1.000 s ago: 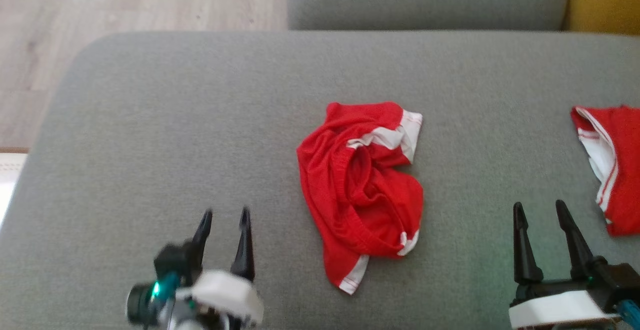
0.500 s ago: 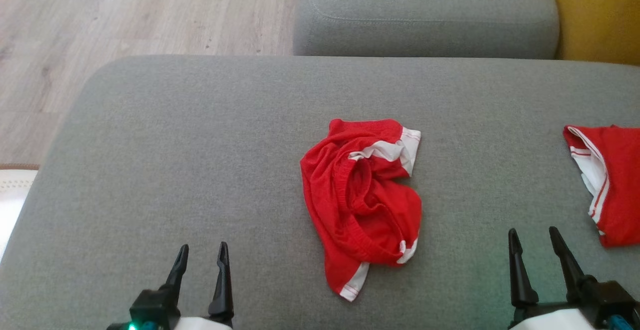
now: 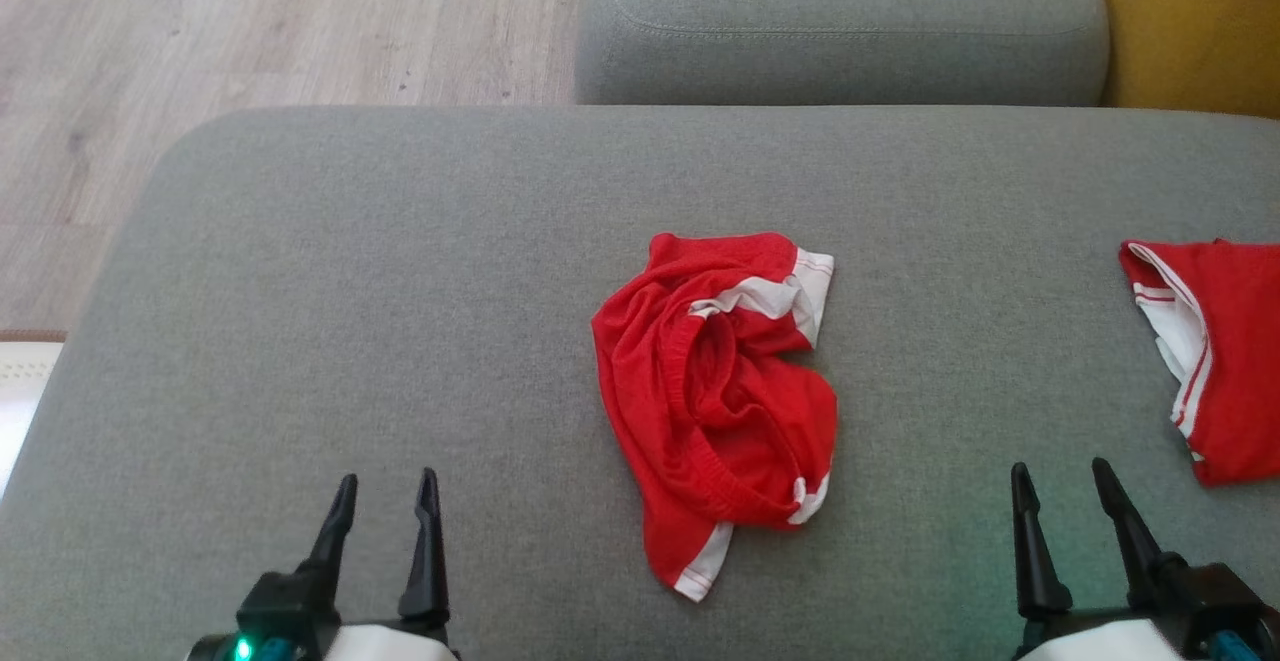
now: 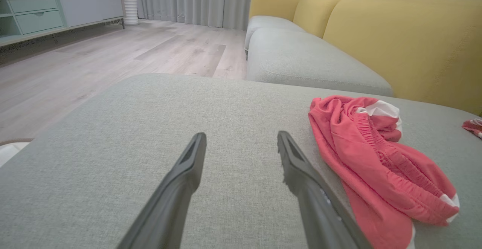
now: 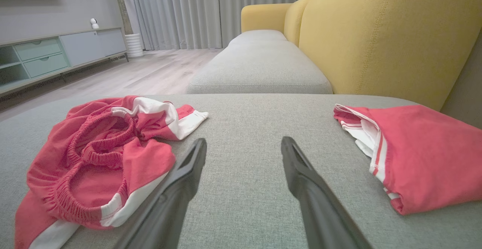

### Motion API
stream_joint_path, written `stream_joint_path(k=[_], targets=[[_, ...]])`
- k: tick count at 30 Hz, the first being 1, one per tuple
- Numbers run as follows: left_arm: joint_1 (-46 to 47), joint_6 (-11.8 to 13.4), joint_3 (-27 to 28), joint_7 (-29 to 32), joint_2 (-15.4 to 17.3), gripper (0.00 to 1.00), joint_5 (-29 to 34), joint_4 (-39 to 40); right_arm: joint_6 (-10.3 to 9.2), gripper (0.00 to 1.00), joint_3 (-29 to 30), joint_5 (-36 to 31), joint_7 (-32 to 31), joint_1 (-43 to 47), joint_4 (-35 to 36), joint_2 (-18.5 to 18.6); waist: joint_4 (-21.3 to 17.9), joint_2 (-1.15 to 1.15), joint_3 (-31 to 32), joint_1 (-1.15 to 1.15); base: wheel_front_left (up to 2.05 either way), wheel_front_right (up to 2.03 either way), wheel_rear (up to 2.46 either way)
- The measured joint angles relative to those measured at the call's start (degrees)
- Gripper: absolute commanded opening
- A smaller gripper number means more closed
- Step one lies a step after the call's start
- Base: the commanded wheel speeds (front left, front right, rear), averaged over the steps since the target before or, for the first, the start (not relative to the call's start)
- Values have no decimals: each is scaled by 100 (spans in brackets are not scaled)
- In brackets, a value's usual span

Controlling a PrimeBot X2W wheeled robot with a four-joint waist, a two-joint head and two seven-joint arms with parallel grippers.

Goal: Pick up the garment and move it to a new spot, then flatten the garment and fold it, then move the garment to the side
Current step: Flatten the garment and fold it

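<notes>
A crumpled red garment (image 3: 715,406) with white trim and an elastic waistband lies in a heap near the middle of the grey cushion (image 3: 400,291). It also appears to the right in the left wrist view, garment (image 4: 376,162), and to the left in the right wrist view, garment (image 5: 101,155). My left gripper (image 3: 385,489) hovers open at the near left, well clear of the cloth. My right gripper (image 3: 1060,476) stands open at the near right, nothing between its fingers.
A second red garment (image 3: 1220,361) with white stripes lies folded at the cushion's right edge, seen too in the right wrist view (image 5: 418,151). Another grey seat cushion (image 3: 840,21) and a yellow sofa back (image 5: 376,34) lie beyond. Wooden floor (image 3: 200,31) is at far left.
The head camera has tilted, shifting the whole picture down. My left gripper has dropped back toward the near edge and straightened. The garment lies as before.
</notes>
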State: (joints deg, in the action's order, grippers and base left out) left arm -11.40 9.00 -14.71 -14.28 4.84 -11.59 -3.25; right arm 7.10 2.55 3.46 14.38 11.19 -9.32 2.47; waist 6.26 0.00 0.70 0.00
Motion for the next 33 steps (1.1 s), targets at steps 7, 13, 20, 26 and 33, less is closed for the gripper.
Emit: stream_joint_path(k=[7,13,20,26,33], targets=[[19,-204,-63,-1,-48,100,191,94,0,100,-45,0,0,-17,-1,-1,-76,0,-40,0,0,0,0],[847,-564,-1243,122,-110,100,434,103,0,100,-126,11,0,-227,73,-2,-295,0,-184,0,0,0,0],[2188,-860,-2837,757,-153,100,-21,-434,0,100,-318,112,0,-458,120,-2,-652,0,-412,0,0,0,0],[2855,-620,-3679,1380,-158,100,-665,-1646,0,100,-468,214,0,-652,96,-1,-1139,0,-626,0,0,0,0],[3212,65,-3999,1602,-160,100,-1082,-2421,0,100,-372,253,0,-702,58,0,-1553,0,-749,0,0,0,0]])
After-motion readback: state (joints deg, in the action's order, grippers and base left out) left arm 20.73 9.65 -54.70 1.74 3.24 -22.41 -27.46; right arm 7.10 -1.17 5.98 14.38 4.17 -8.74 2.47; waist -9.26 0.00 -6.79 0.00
